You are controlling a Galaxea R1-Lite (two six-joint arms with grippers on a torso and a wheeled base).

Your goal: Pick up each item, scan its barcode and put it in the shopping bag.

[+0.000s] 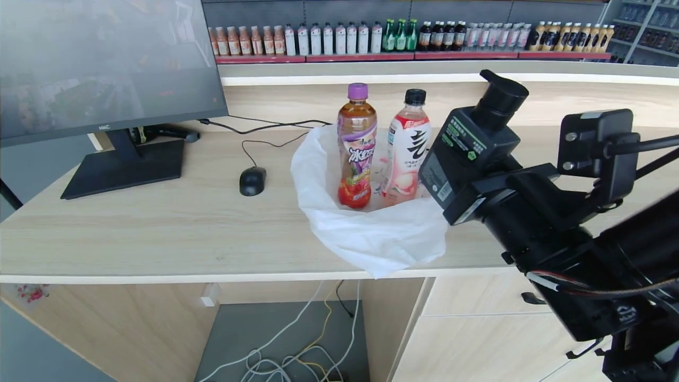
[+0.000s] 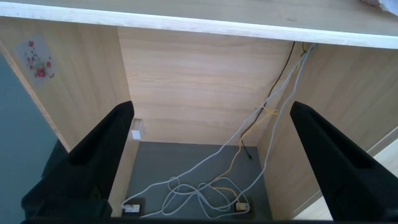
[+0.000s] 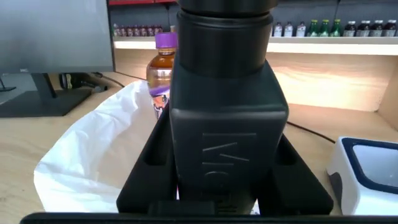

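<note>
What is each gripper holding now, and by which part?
The right gripper is shut on a black bottle, clamping the sides of its lower body. The left gripper is open and holds nothing.

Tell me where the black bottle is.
The black bottle is at the head view's right, held in the right gripper, beside the pink bottle in the white bag.

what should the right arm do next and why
Probably ease the black square bottle, held tilted in the right gripper, leftward over the white plastic bag, where the purple-capped tea bottle and black-capped pink bottle already stand. Whether it was scanned cannot be told.
</note>
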